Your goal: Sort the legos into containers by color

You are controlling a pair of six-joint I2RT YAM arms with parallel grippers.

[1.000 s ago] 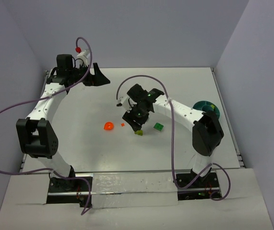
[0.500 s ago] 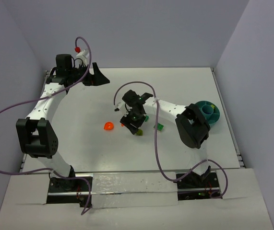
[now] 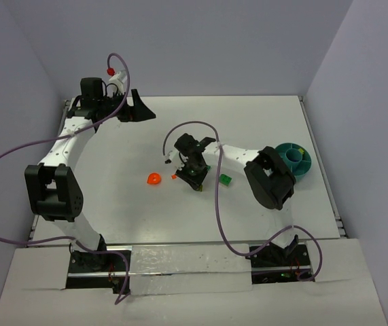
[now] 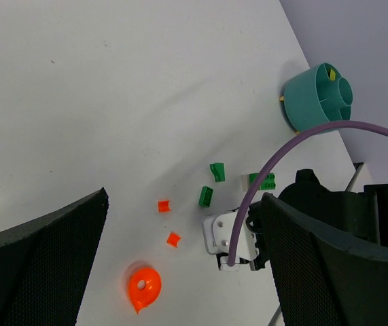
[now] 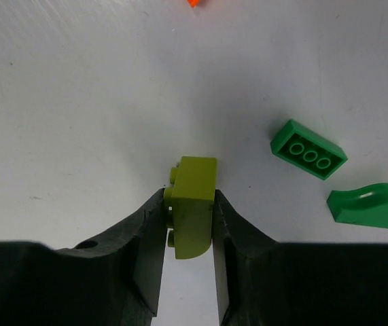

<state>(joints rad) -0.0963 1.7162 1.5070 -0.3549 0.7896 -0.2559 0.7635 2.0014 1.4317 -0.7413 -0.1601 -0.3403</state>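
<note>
Right end effector (image 5: 188, 204) narrow, both fingers (image 5: 149, 238) flush against lime green lego (image 5: 195, 178), seemingly on table (image 5: 78, 102).

- My right fingers (image 5: 146, 255) are matte black and broad, with rounded inner edges;
- my left fingers (image 4: 37, 261) are black too, finely mesh-textured;
- behind the fingers, white arm links (image 3: 61, 146) and bulky black joints (image 3: 52, 193);
- a purple cable (image 4: 346, 125) loops behind each wrist.

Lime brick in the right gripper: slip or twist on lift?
Probably rigid: the lime brick looks like hard moulded plastic. Likely very light, being tiny beside the right gripper. It might pivot: the fingers pinch a studded side and a smooth one, with part sticking out past the tips.
</note>
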